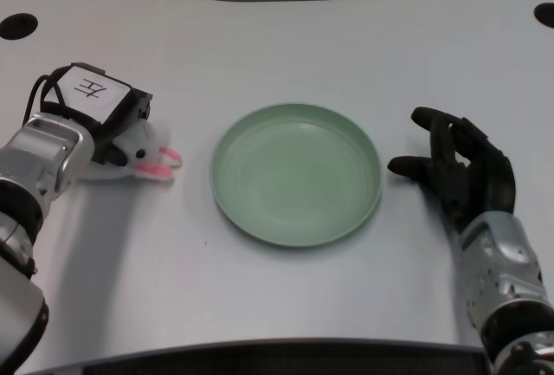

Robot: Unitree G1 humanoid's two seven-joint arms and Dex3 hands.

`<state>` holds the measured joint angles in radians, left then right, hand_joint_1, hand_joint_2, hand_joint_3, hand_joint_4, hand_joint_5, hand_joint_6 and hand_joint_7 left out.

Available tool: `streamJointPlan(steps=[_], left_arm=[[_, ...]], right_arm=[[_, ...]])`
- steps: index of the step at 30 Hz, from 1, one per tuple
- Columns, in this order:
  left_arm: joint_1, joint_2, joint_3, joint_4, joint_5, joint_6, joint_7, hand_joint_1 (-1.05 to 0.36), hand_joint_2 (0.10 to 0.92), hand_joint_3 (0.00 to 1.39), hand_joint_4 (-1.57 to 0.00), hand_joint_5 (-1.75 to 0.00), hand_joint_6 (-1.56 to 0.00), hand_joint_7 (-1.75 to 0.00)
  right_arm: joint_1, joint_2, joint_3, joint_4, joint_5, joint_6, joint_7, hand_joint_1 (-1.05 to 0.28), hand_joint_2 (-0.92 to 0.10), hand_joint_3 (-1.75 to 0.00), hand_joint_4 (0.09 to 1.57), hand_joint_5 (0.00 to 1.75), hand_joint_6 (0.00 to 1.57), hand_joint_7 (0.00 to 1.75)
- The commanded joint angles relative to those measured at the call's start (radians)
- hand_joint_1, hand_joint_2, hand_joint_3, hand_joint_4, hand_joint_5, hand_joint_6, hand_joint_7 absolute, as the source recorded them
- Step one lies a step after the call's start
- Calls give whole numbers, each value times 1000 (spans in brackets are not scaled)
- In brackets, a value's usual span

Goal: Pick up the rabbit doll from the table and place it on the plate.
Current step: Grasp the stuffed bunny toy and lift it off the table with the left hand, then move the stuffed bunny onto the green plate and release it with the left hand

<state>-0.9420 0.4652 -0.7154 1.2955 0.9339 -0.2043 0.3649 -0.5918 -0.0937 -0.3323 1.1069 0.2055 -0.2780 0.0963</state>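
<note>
The rabbit doll (149,157), white with pink ears pointing right, lies on the table left of the plate. My left hand (108,115) sits over it from the left, its back with a white label facing up. Its dark fingers (115,151) curl down around the doll's body, so only the head and ears show. The doll still touches the table. The round pale green plate (260,210) stands in the middle with nothing on it, a few centimetres right of the doll's ears.
My right hand (459,171) rests on the table just right of the plate, fingers spread. Two dark round holes (17,25) (545,14) sit at the table's far corners. The table's front edge runs along the bottom.
</note>
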Motion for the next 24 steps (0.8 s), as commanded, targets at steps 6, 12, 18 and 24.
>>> streamJointPlan(steps=[6, 12, 18, 24], left_arm=[[24, 52, -10, 13, 8, -123, 207, -298, 833, 7, -996, -1746, -927, -751], [23, 75, 122, -14, -137, -173, 99, -213, 863, 2, -976, -1746, -770, -1396], [12, 101, 205, -77, -211, -205, 61, -99, 913, 59, -901, -1746, -665, -1743], [-11, 99, 240, -161, -235, -272, 44, -119, 872, 64, -877, -1746, -648, -1746]], right_arm=[[8, 3, -4, -5, 10, -4, -2, -388, -921, -405, 696, 1197, 636, 804], [10, 5, 0, -6, 5, -15, -3, -385, -921, -413, 704, 1205, 639, 803], [8, 8, -1, -13, 11, 3, -7, -375, -921, -412, 691, 1199, 626, 792], [4, 11, -1, -10, 11, 5, -8, -379, -921, -407, 690, 1201, 632, 795]])
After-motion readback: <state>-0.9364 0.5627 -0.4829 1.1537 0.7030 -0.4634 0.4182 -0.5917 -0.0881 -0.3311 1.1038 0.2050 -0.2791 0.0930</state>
